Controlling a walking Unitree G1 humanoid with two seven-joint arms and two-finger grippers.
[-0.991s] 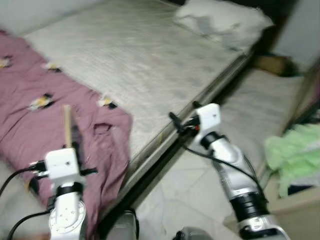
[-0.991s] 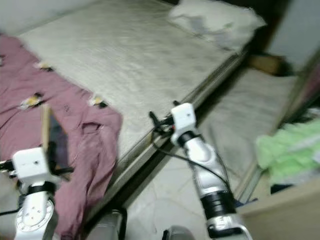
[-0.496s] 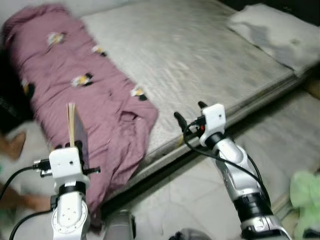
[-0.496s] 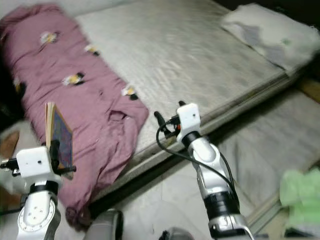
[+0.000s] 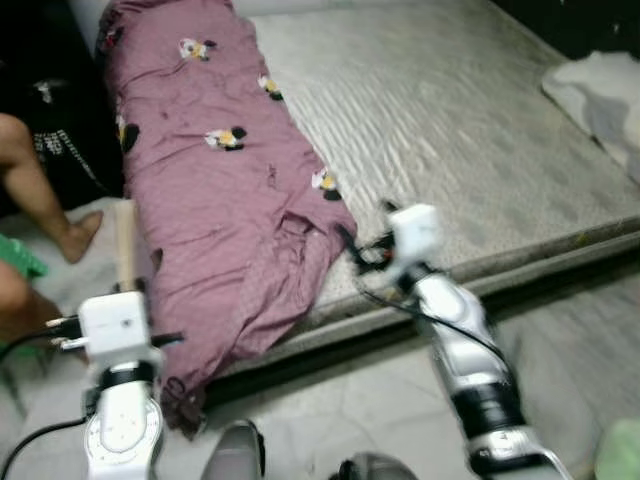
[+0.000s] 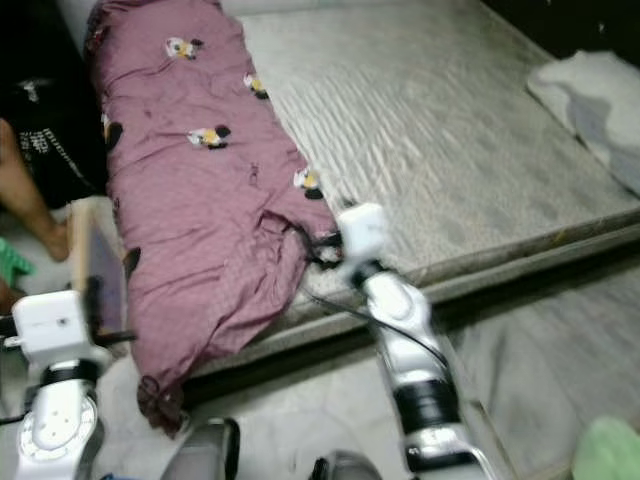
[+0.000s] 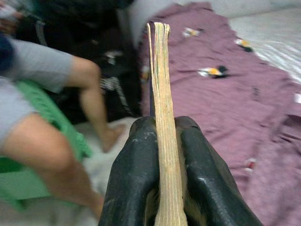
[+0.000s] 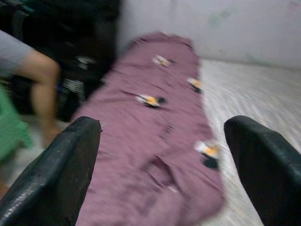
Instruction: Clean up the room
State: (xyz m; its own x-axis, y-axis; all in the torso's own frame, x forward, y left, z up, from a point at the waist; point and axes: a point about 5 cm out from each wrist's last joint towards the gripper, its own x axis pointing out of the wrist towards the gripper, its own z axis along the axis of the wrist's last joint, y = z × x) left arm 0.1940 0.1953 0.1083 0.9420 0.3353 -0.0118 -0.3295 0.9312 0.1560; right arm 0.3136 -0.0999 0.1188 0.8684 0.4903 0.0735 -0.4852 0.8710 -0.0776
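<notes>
Two grippers up: left gripper [image 7: 162,165] clamped on a thin book [image 7: 161,89] held upright at near left; right gripper [image 8: 162,165] wide apart, empty, beside the purple blanket's near right corner. Risk: a person's leg [image 5: 45,185] close at far left; swinging the book could strike it.

From our head we look forward and down across the bed [image 5: 480,120], both eyes sharing its near edge, the purple blanket [image 5: 220,200] and our two arms. Our left wrist camera sits close behind the left claw [image 7: 162,155], facing along its fingers towards the blanket's far end and a seated person's legs [image 7: 70,117]. Our right wrist camera looks between the right claw [image 8: 162,160] fingers along the same blanket, blurred.
</notes>
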